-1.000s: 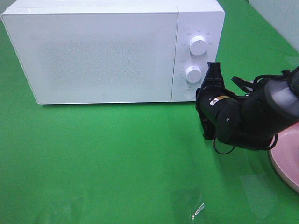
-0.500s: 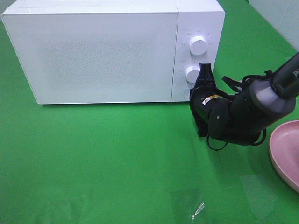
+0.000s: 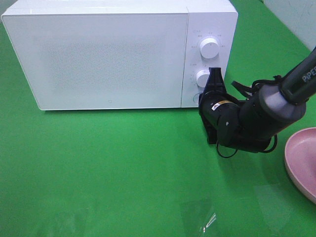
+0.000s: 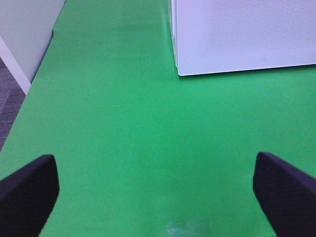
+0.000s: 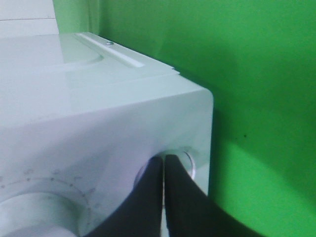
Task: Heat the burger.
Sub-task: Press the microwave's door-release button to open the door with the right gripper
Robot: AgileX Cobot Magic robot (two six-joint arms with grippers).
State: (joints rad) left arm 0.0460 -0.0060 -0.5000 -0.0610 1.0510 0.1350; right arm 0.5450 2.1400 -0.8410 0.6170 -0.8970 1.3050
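Right gripper (image 3: 214,74) has swung left to microwave (image 3: 108,59) panel: shut, empty, tips at door button (image 5: 189,159). Press squarely, clear of knob (image 3: 203,78). Left gripper (image 4: 158,192) wide open, empty. Burger out of view.

- A white box-shaped microwave oven (image 3: 108,54) stands at the far left of the scene, its wide speckled door shut.
- Two round white dials, an upper dial (image 3: 209,48) and a lower dial (image 3: 203,77), sit on the oven's right-hand panel.
- A bright green cloth (image 3: 123,173) covers the whole table.
- A round pink plate (image 3: 301,163) lies at the near right, cut off by the edge.
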